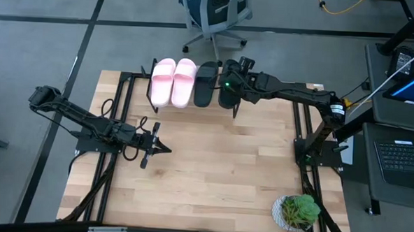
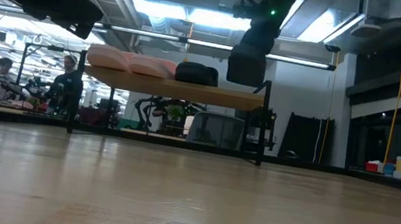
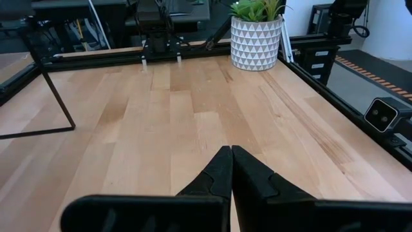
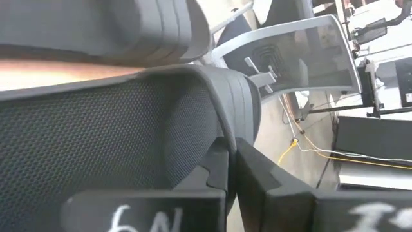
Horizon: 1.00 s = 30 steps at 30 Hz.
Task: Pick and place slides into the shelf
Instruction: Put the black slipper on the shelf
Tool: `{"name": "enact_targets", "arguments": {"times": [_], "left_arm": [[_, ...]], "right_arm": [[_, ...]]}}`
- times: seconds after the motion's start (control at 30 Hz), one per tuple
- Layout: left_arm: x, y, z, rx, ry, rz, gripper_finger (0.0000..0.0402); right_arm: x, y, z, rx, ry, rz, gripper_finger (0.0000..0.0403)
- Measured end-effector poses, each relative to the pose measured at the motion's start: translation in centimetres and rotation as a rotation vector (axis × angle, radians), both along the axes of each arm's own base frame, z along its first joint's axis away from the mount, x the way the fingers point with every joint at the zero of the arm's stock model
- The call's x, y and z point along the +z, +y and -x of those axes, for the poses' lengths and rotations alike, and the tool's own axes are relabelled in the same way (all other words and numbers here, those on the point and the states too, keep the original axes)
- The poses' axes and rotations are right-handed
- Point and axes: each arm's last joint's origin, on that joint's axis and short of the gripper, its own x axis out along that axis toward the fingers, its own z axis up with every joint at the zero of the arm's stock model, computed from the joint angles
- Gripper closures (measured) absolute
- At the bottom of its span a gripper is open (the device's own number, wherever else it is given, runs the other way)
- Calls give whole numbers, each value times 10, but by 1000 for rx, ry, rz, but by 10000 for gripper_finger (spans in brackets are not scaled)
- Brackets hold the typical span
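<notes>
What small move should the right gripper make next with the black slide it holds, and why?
Probably lower it a little, then open. The right gripper is shut on the last black slide, held above the shelf beside the other black slide and two pink slides. The left gripper waits shut.

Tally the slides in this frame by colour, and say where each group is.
Pale pink slides: 2, side by side on the shelf.
Black slide lying free on the shelf: 1.
Black slide gripped by the right gripper at the shelf's open end: 1.
Total: 4 slides, none on the tabletop.
</notes>
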Motion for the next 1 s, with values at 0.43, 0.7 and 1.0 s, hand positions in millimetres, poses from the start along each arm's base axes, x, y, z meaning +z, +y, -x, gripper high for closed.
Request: {"name": "enact_targets", "arguments": {"times": [0.43, 0.7, 1.0], "left_arm": [[0, 0, 0, 0, 1, 0, 399], [0, 0, 0, 0, 1, 0, 399], [0, 0, 0, 0, 1, 0, 399]], "right_arm": [[-13, -7, -9, -8, 24, 0, 390], [-15, -7, -10, 11, 22, -26, 390], [-15, -6, -10, 22, 18, -40, 390]]}}
